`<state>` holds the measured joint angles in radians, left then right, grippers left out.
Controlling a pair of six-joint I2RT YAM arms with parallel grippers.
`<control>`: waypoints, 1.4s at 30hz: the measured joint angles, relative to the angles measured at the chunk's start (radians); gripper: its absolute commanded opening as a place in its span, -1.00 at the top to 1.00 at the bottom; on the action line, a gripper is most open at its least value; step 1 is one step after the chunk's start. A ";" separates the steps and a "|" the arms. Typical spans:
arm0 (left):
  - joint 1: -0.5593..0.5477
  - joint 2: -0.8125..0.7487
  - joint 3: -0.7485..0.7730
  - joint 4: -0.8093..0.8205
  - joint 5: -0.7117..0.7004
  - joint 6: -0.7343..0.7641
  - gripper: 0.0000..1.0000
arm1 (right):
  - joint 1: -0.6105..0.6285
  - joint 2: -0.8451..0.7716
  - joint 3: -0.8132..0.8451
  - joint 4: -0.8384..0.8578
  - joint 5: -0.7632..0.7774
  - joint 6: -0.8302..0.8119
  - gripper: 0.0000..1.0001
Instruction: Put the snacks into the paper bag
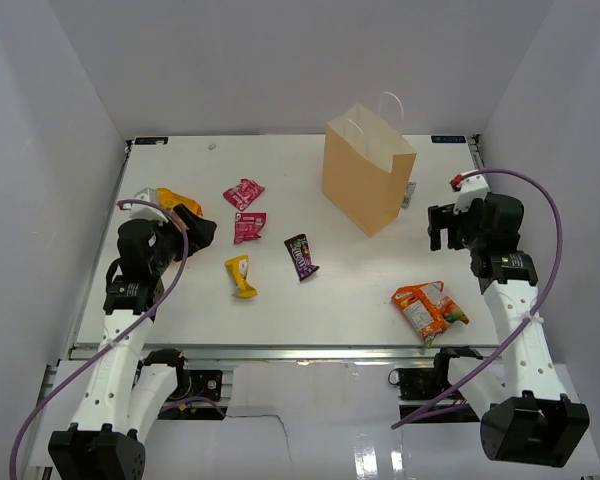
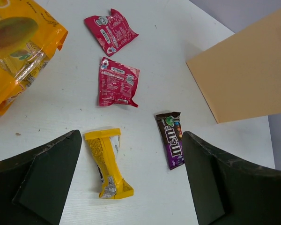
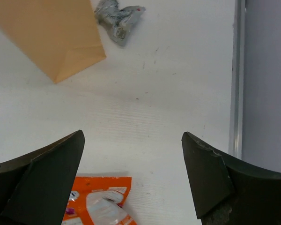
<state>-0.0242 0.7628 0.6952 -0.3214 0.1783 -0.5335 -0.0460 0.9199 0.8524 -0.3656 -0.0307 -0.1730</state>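
Note:
The tan paper bag [image 1: 369,168] stands upright at the back centre, white handles up. Two pink packets [image 1: 243,193] [image 1: 249,227], a yellow packet [image 1: 241,277] and a dark purple bar [image 1: 301,256] lie left of centre. One orange bag [image 1: 429,310] lies front right, another [image 1: 176,203] at the far left. My left gripper [image 1: 198,228] is open and empty, above the table near the left orange bag [image 2: 18,47]; the yellow packet [image 2: 106,161] lies between its fingers in its view. My right gripper [image 1: 444,228] is open and empty, right of the paper bag [image 3: 49,35], behind the orange bag [image 3: 100,201].
A small crumpled grey wrapper [image 3: 117,16] lies behind the paper bag's right side, also in the top view [image 1: 409,194]. White walls enclose the table [image 1: 360,280] on three sides. A metal rail [image 3: 237,75] runs along the right edge.

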 measured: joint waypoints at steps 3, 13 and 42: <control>0.000 0.003 -0.002 0.000 0.009 -0.006 -0.96 | 0.006 -0.009 0.010 -0.130 -0.249 -0.292 -0.80; 0.000 0.015 -0.028 -0.001 0.040 -0.018 -0.96 | 0.047 0.087 0.033 -0.649 -0.521 -1.298 -0.85; 0.000 -0.030 -0.085 -0.022 0.077 -0.032 -0.96 | 0.101 0.512 0.013 -0.572 -0.274 -1.219 0.40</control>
<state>-0.0242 0.7330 0.6102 -0.3435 0.2550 -0.5655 0.0551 1.4319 0.8654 -0.9379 -0.3050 -1.3922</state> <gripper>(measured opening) 0.979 0.361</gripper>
